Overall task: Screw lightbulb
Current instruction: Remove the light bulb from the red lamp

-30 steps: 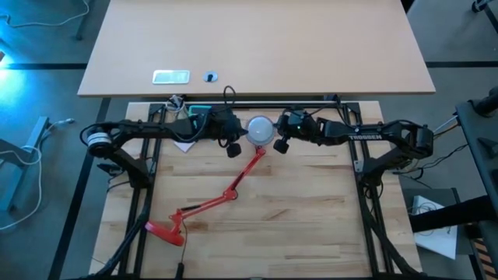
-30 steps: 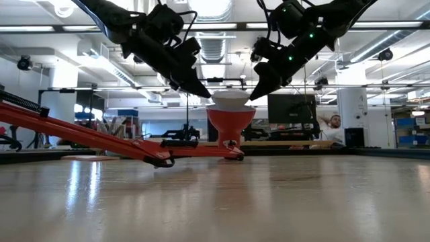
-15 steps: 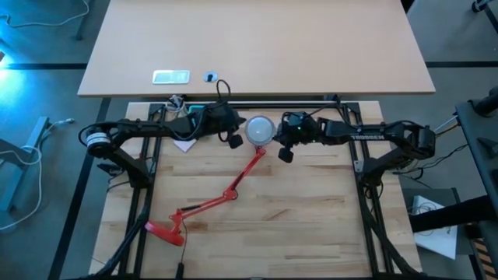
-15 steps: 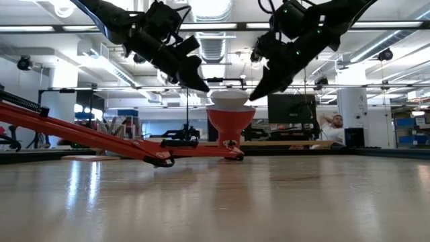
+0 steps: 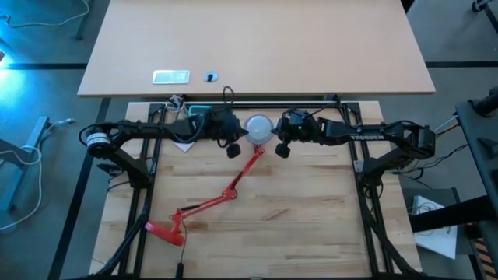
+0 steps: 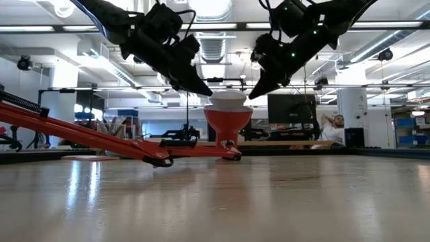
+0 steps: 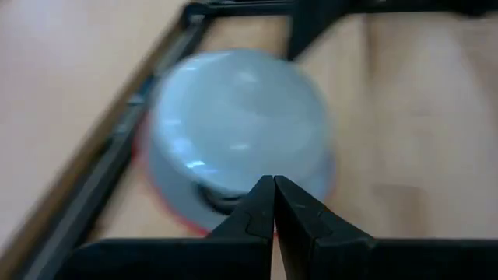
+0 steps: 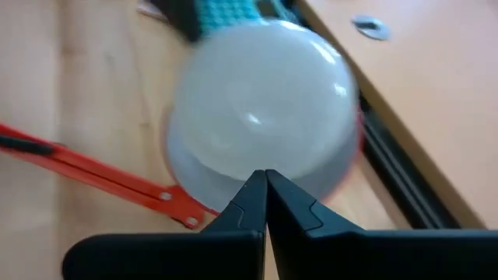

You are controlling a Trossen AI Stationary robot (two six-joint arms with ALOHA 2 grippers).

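Far centre of the light wooden slatted table point(image 5: 311, 210): the small white rounded lightbulb point(image 5: 259, 127) sits dome-up in the red cone shade point(image 6: 228, 125) of a red jointed desk lamp point(image 5: 226, 192). The lamp's arm runs from the shade toward the near left, where its base lies on the boards.

Left gripper point(image 5: 231, 147) hangs just left of the bulb, above the shade's rim; the left wrist view shows its fingers point(image 7: 257, 214) pressed together, tips pointing at the dome, holding nothing.

Right gripper point(image 5: 282, 147) hangs just right of the bulb, mirroring the other. Its fingers point(image 8: 276, 202) are likewise pressed together with nothing between them.

In the low view both grippers slant down toward the bulb from either side; whether the tips touch the glass cannot be told.
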